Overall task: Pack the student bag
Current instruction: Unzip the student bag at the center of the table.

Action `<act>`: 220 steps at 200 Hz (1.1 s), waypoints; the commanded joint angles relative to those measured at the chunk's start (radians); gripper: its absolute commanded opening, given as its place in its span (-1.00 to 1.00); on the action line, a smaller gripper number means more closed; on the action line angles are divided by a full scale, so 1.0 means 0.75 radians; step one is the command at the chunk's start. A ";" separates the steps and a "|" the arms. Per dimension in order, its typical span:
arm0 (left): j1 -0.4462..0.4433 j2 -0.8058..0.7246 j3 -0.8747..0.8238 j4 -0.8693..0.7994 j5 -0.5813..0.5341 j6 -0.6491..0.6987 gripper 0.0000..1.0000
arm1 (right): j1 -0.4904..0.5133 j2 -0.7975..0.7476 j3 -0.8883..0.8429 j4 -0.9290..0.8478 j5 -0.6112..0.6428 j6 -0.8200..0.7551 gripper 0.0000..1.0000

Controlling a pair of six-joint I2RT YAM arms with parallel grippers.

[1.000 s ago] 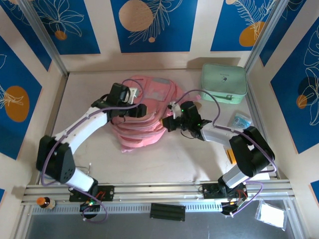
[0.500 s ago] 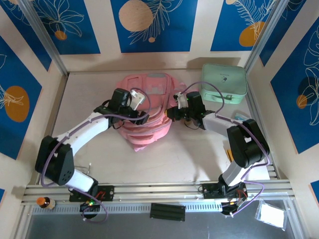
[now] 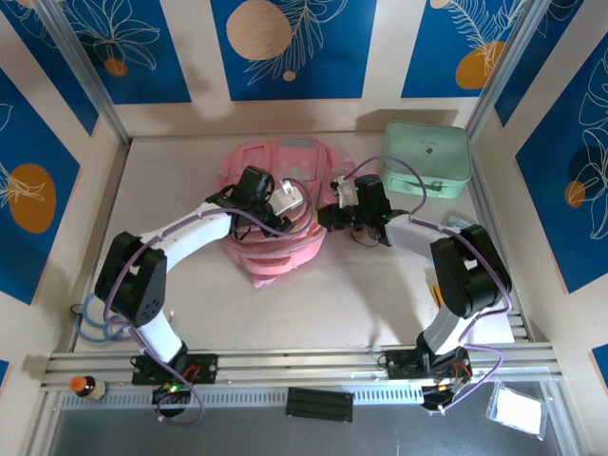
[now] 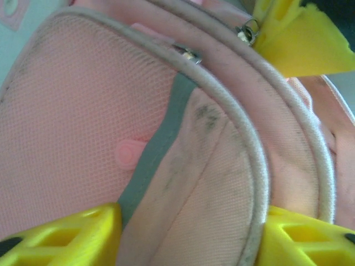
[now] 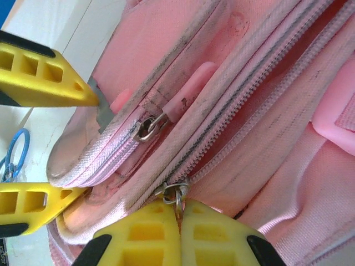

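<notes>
The student bag (image 3: 285,157) lies flat on the table (image 3: 332,304), mid-way back between the 2 arms and well to the left of a mint green case (image 3: 427,160). The right gripper (image 5: 180,209) has its fingers pressed together, pinching a metal zipper pull (image 5: 176,194) on the bag's edge, with a second zipper slider (image 5: 148,128) free just above. The left gripper (image 4: 188,233) hangs over the front pocket (image 4: 183,166), jaws spread, 1 yellow finger on either side of the pocket's piped rim.
</notes>
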 commanded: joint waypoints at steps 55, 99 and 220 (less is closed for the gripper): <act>0.009 -0.040 0.098 -0.011 -0.059 -0.178 -1.00 | 0.003 -0.072 0.002 -0.004 -0.024 -0.144 -1.00; 0.009 -0.019 0.174 -0.045 -0.042 -0.334 -1.00 | 0.090 -0.153 -0.051 -0.058 -0.093 -0.241 -1.00; 0.011 -0.123 0.076 0.029 0.013 -0.409 -1.00 | 0.128 -0.408 -0.281 0.147 0.022 0.317 -0.19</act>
